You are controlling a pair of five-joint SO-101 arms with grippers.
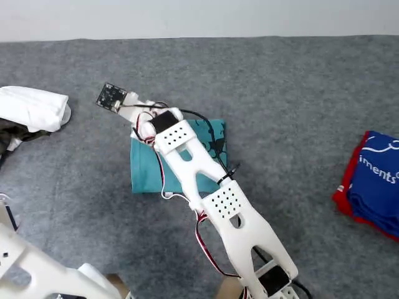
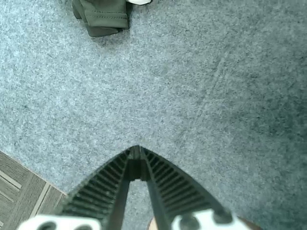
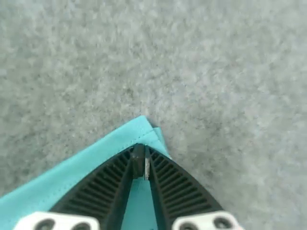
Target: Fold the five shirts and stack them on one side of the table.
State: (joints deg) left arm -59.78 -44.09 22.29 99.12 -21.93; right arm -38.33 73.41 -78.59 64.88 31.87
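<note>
While the blue shirt [image 1: 380, 180] sits stacked on the red shirt [image 1: 342, 193] at one worktop [image 1: 280, 93] edge, we judge the task partway: teal shirt [image 1: 146, 171] folded mid-worktop, white shirt [image 1: 34, 107] and olive shirt [image 2: 103, 17] apparently unfolded. Right gripper [image 3: 140, 165]: jaws together at the teal corner; we cannot tell if it pinches fabric. Left gripper [image 2: 139, 158]: together, empty.

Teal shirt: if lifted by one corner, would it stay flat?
Probably not: the teal shirt looks like thin folded cloth, so it would likely droop and unfold. Pushed, it may bunch on the fuzzy grey table cover.
</note>
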